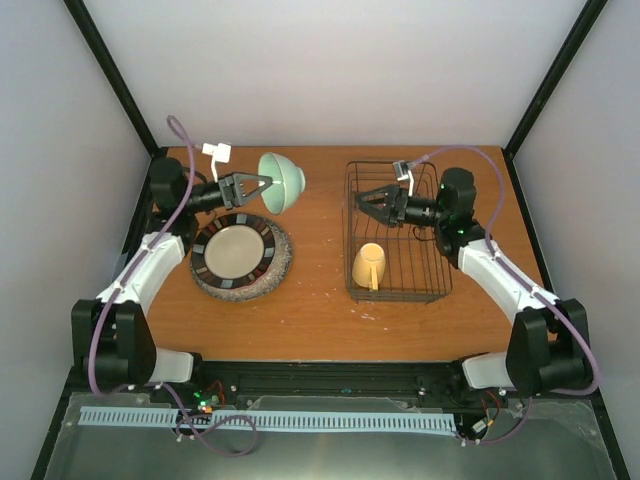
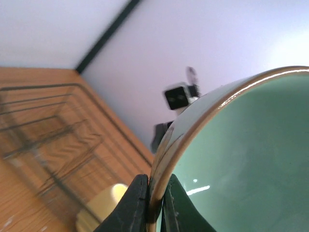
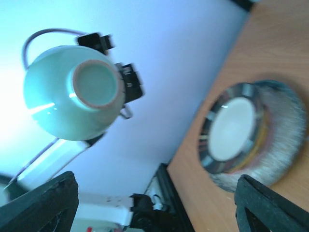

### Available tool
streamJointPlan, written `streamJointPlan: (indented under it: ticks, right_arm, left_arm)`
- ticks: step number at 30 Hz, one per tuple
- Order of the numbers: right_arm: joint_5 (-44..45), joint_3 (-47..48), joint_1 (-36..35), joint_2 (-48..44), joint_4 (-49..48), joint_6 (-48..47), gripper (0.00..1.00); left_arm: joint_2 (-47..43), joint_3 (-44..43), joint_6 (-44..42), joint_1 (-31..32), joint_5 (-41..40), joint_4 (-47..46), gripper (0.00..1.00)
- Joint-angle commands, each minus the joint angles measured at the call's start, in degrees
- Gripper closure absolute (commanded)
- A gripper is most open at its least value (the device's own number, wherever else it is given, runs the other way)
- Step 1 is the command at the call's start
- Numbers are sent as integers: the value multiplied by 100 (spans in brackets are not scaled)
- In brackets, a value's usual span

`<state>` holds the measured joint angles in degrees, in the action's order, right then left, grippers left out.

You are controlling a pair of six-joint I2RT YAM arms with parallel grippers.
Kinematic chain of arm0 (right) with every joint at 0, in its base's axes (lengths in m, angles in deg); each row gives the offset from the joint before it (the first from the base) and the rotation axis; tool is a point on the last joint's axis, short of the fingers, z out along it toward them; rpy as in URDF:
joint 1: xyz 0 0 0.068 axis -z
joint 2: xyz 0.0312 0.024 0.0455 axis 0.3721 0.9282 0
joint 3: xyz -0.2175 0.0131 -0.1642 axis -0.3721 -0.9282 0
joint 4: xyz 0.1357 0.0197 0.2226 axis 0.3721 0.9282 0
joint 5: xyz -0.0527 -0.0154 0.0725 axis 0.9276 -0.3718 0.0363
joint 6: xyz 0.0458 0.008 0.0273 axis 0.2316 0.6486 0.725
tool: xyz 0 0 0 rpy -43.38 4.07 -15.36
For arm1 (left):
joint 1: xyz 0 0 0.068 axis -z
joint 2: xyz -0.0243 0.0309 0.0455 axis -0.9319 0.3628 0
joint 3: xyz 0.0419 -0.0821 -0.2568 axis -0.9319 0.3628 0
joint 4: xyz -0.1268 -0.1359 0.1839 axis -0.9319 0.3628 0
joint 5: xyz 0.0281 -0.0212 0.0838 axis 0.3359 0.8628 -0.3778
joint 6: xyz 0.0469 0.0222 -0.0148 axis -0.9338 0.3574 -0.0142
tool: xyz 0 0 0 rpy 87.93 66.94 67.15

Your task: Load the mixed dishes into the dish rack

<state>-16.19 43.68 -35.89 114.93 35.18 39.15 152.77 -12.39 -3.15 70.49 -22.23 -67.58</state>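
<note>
Bowl (image 1: 283, 180): glazed ceramic, probably stiff, slick and easily chipped, so the rim is the sensible hold. Left gripper (image 1: 265, 184) pinches that rim, with the bowl tilted just beyond its fingertips. Right gripper (image 1: 362, 200) is spread wide, with the rack (image 1: 440, 290) directly beneath it.

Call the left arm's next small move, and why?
Probably carry the green bowl rightward toward the dish rack: the left gripper is shut on its rim, it's held off the table, and the rack holds only a yellow mug in its near-left part.
</note>
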Motion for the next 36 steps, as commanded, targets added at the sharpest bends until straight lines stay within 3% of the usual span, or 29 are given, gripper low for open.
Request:
streamJointPlan:
  ticks: [1, 3, 5, 6, 13, 17, 36]
  right_arm:
    - [-1494, -219, -7, 259, -3910, 2691, 12]
    - [-1533, -381, -5, 541, -5813, 4068, 11]
    - [-1311, -337, -8, 1108, -8374, 5950, 10]
    - [-1323, -244, -5, 1319, -8699, 6321, 9]
    - [-1478, -167, -92, 1576, -8744, 6438, 10]
    - [-1502, -34, -195, 1616, -8743, 6505, 10]
    - [-1356, 177, -651, 1832, -8744, 6425, 15]
  left_arm:
    - [301, -170, 1934, 476, 852, -3509, 99]
    - [560, -270, 2530, 654, 923, -4420, 99]
    - [813, -356, 3168, 842, 972, -5184, 99]
    - [937, -395, 3386, 929, 990, -5484, 99]
    - [1716, -713, 4910, 1237, 888, -7682, 99]
    - [2155, -968, 5538, 1353, 790, -8390, 99]
    - [2595, -1261, 5425, 1661, 805, -8164, 99]
